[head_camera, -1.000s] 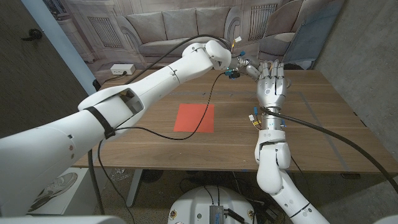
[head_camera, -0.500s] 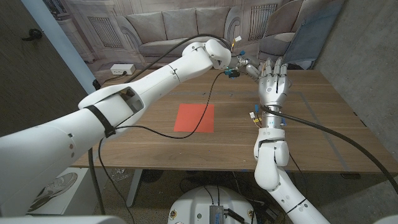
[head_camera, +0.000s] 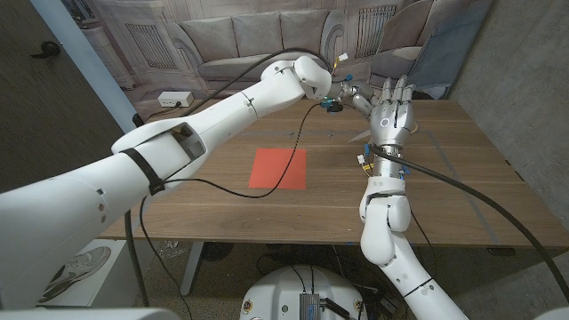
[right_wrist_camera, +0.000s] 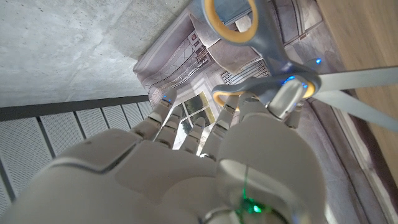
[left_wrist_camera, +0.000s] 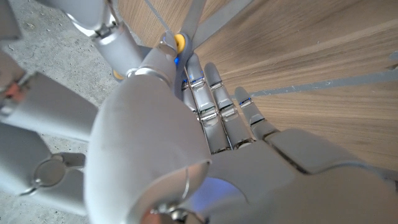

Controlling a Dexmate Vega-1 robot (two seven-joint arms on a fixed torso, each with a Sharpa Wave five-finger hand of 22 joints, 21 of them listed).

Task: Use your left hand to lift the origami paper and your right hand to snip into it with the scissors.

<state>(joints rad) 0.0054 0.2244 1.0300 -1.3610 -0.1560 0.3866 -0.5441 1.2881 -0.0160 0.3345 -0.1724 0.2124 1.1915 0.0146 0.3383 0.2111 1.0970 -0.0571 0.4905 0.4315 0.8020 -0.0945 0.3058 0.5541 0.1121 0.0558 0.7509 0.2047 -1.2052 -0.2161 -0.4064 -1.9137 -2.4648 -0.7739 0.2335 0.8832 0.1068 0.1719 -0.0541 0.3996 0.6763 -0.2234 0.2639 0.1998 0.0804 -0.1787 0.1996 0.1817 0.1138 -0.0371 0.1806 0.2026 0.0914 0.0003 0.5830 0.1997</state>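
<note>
Right hand (head_camera: 391, 114) raised, fingers open around scissors (right_wrist_camera: 261, 56). My left hand (head_camera: 354, 96), grip unclear, sits beside it; origami paper (head_camera: 277, 167) lies flat, nearer me, leftward.

both hands crowd the upper right of centre in the head frame: left hand (head_camera: 348, 92) just beside right hand (head_camera: 391, 114), hardly any gap between them. scissors (right_wrist_camera: 273, 62) sit at the fingertips there, blades spread apart over the wood. left arm (head_camera: 222, 116) runs diagonally across the frame's left half, its cable (head_camera: 293, 169) draping over the red origami paper (head_camera: 277, 168). bare table (head_camera: 462, 178) to the right of the right forearm and along the near edge below the paper.
</note>
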